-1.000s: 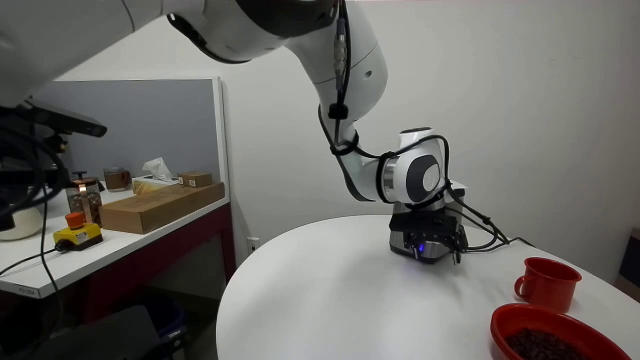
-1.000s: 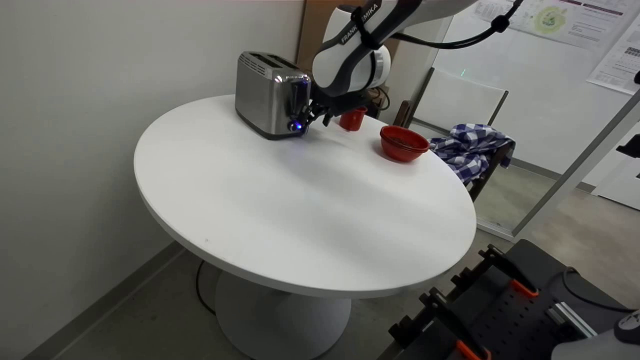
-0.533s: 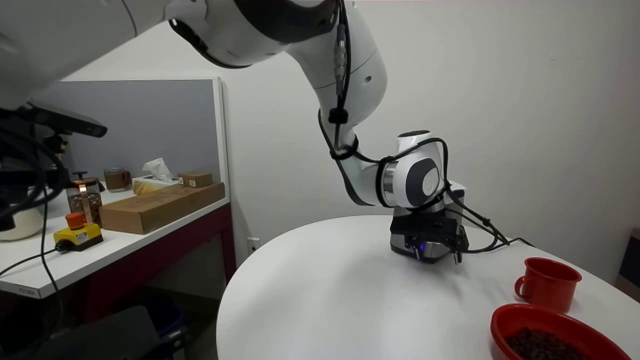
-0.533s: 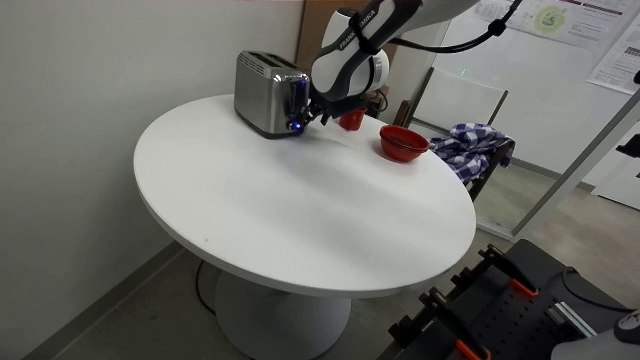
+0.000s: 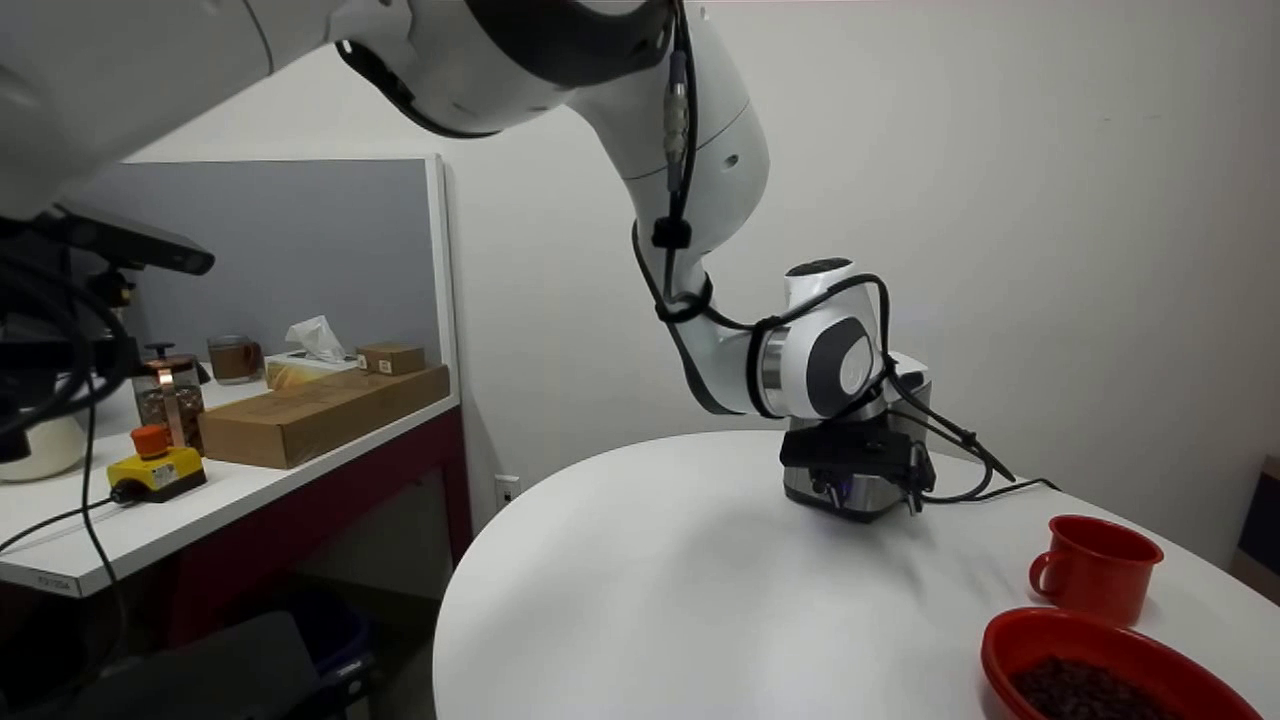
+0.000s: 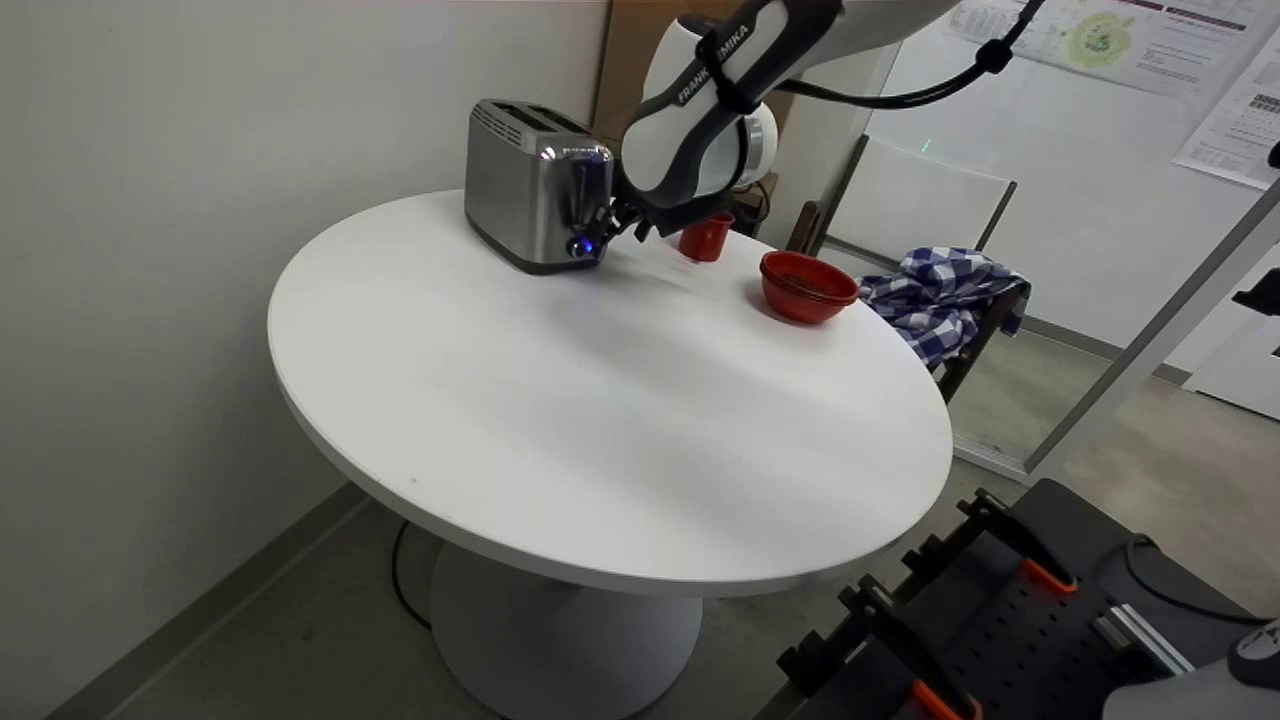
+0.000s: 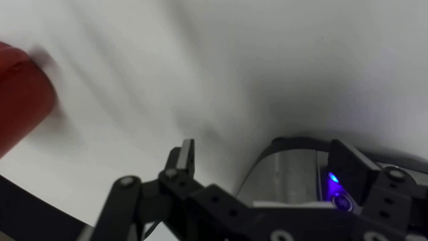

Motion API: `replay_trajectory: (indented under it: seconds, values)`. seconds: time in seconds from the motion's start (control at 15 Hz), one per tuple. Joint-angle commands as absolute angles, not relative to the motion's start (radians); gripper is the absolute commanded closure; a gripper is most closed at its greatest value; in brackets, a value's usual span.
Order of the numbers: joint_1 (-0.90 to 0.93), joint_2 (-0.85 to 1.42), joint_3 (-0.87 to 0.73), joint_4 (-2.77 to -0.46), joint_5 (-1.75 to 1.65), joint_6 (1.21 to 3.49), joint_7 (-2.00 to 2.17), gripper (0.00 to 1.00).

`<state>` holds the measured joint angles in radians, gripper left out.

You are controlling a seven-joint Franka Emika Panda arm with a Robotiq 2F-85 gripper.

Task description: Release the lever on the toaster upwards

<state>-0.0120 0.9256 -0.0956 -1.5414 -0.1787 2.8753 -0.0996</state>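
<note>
The shiny silver toaster (image 6: pixel 520 200) with a dark base stands upright near the wall edge of the table. In an exterior view it is largely behind my gripper (image 5: pixel 872 495). My gripper (image 6: pixel 625 228) is at the toaster's end face, which has a dark panel and a glowing blue light. In the wrist view my gripper (image 7: pixel 265 149) is open with fingers wide apart. One finger is in front of the toaster's control panel beside the blue light; the other is off the toaster's side. The toaster's (image 7: pixel 287 174) corner shows between them. The lever is hidden; contact cannot be told.
A red mug (image 5: pixel 1097 567) and a red bowl (image 5: pixel 1110 640) with dark contents stand on the white round table (image 6: pixel 600 430). The mug (image 7: pixel 23 97) also shows in the wrist view. A white wall (image 5: pixel 1050 250) is behind the toaster. Cables run beside the gripper.
The toaster has shifted slightly toward the wall. My gripper has moved slightly with it, staying at its end face. The mug and bowl have not moved.
</note>
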Motion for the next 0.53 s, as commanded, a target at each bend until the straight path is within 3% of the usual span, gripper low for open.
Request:
replay_trajectory:
  seconds: [0.0,0.2,0.47]
  values:
    - [-0.009,0.905,-0.102,-1.569,-0.184,2.941,-0.101,0.00]
    - [-0.010,0.902,-0.106,-1.580,-0.184,2.961,-0.102,0.00]
    - [-0.045,0.855,-0.048,-1.588,-0.159,2.794,-0.134,0.00]
